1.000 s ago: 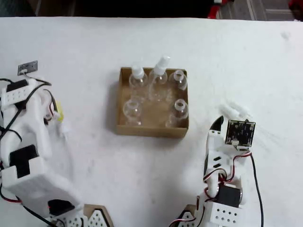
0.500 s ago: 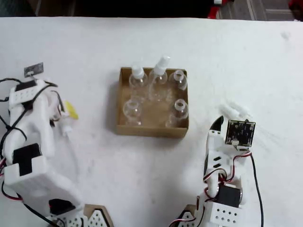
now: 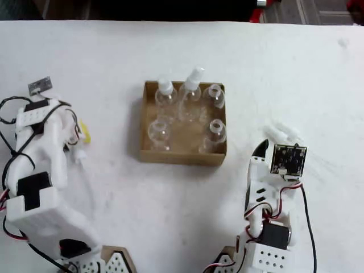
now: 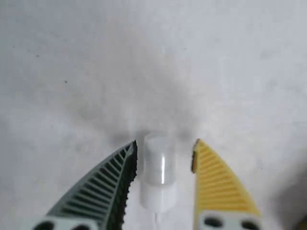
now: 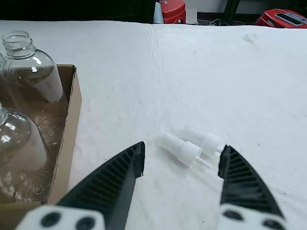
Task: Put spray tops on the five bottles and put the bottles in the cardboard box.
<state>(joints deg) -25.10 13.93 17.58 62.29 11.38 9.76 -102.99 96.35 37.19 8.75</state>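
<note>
a white cloth-covered table (image 3: 296, 68) fills the scene, with a shallow cardboard box (image 3: 149, 122) at its middle. five clear bottles (image 3: 159, 133) stand upright inside it; the two at the back left and back middle wear white tops, the other three have open necks. your left gripper (image 4: 165, 143) sits low over the cloth, well left of the box, its fingers narrowed around a spray top (image 4: 157, 165): the grey finger (image 4: 110, 182) stands just off one side, the yellow finger (image 4: 216, 187) stands just beside the other with a sliver of cloth between. the spray top is a small white plastic cylinder with a smooth, slightly glossy cap and a thin stem at one end. judge it very light, rigid and a little slippery, likely to roll or pop out sideways under a pinch; take it across the round cap body, not the thin stem. your right gripper (image 5: 183, 145) is spread wide over the cloth right of the box, holding nothing, with two more spray tops (image 5: 184, 151) lying side by side just past its fingertips. the bottles look thin-walled, light and easy to tip.
</note>
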